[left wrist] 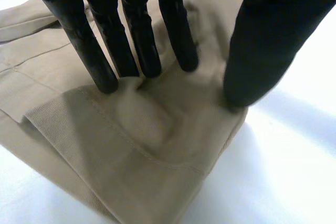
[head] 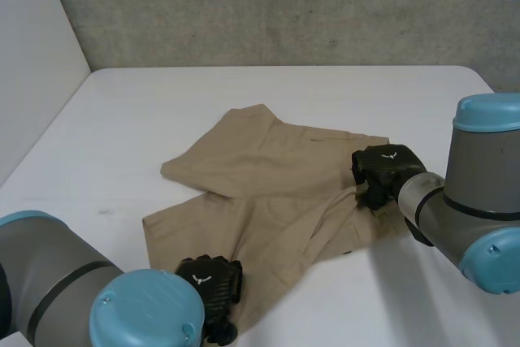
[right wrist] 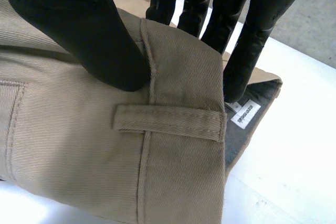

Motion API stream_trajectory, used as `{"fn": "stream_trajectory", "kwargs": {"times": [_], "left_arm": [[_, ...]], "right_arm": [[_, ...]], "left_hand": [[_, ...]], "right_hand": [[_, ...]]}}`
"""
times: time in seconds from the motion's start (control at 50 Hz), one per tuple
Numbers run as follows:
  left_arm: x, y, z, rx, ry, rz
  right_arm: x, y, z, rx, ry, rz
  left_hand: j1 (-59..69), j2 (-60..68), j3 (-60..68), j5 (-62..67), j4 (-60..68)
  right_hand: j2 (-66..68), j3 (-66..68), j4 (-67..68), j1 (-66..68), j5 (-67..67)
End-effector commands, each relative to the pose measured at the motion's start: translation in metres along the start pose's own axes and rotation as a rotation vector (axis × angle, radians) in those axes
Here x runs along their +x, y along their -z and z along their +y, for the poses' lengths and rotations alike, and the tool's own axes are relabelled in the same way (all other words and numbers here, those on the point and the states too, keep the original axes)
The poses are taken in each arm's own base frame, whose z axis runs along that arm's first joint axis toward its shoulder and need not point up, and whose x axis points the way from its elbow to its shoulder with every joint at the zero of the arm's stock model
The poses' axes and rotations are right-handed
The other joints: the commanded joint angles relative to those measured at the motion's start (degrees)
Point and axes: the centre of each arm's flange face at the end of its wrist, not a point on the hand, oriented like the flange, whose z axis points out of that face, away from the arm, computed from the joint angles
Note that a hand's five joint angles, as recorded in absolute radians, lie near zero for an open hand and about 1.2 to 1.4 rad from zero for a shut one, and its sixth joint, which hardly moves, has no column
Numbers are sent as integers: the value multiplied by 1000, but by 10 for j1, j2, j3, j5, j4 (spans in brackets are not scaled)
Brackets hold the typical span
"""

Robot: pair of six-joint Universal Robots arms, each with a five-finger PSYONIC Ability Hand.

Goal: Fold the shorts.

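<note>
Shorts sit mid-table, mostly flat. The waistband is at the robot's right and the legs run off to its left.

L side: the left hand is on the nearest hem corner. Its fingers are straight with tips pressed into the cloth, and the thumb is planted apart from them by the edge. A soft pucker rises between them, so it's pressing and gathering, not yet a real pinch. Prob. placed there to get hold of the leg end.

R side: the right hand is at the waistband end. Its thumb is on the outer face and the fingers are behind, so the band stands up pinched between them. Holding both ends lets you carry the near half over the far half, I'd judge.

Cloth is tan twill w/ a fine diagonal rib, stitched seams and a doubled hem – fairly stiff, so it should hold a crease. A flat belt loop lies across the band. Grey lining and a small white label show inside.
</note>
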Motion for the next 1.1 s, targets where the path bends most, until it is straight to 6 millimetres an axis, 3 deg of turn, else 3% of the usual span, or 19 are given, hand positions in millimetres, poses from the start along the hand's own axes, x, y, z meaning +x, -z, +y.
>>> {"fn": "stream_trajectory", "kwargs": {"times": [0.02, 0.18, 0.26, 0.34, 0.44, 0.6, 0.72, 0.8, 0.88, 1.0, 1.1], "left_arm": [[1, 0, 1, 0, -6, -7], [-3, 6, -13, 46, 3, -17], [-16, 1, -24, 64, 13, -59], [-44, -17, -48, 108, 28, -150], [-74, -56, -88, 195, -36, -234], [-99, -108, -134, 277, -261, -292], [-96, -140, -173, 440, -351, -268], [-93, -175, -193, 572, -413, -193], [-88, -201, -207, 674, -436, -137], [-81, -237, -214, 775, -462, -95], [-82, -268, -207, 830, -466, -108]], "right_arm": [[3, -1, -1, 4, -4, 11], [4, 1, -5, 19, -2, 15], [5, 5, -12, 41, 2, 12], [1, 7, -14, 46, 10, -3], [0, 5, -10, 32, 53, -4], [1, 7, -9, 25, 178, 11], [8, 1, -22, 89, 181, 40], [17, -20, -44, 244, 167, 116], [25, -46, -52, 317, 165, 190], [36, -84, -50, 363, 164, 288], [38, -123, -34, 355, 313, 351]], "left_hand": [[405, 410, 410, 412, 410], [405, 410, 410, 412, 410], [405, 410, 410, 412, 410], [405, 410, 410, 412, 410], [405, 410, 410, 412, 410], [405, 410, 410, 412, 410], [405, 410, 410, 412, 410], [405, 410, 410, 412, 410], [405, 410, 410, 412, 410], [405, 410, 410, 412, 410], [405, 410, 410, 412, 410]], "right_hand": [[126, 122, 118, 242, 125], [126, 122, 118, 242, 125], [126, 122, 118, 242, 125], [126, 122, 118, 242, 125], [126, 122, 118, 242, 125], [126, 122, 118, 242, 125], [126, 122, 118, 242, 125], [126, 122, 118, 242, 125], [126, 122, 118, 242, 125], [126, 122, 118, 242, 125], [126, 122, 118, 242, 125]]}}
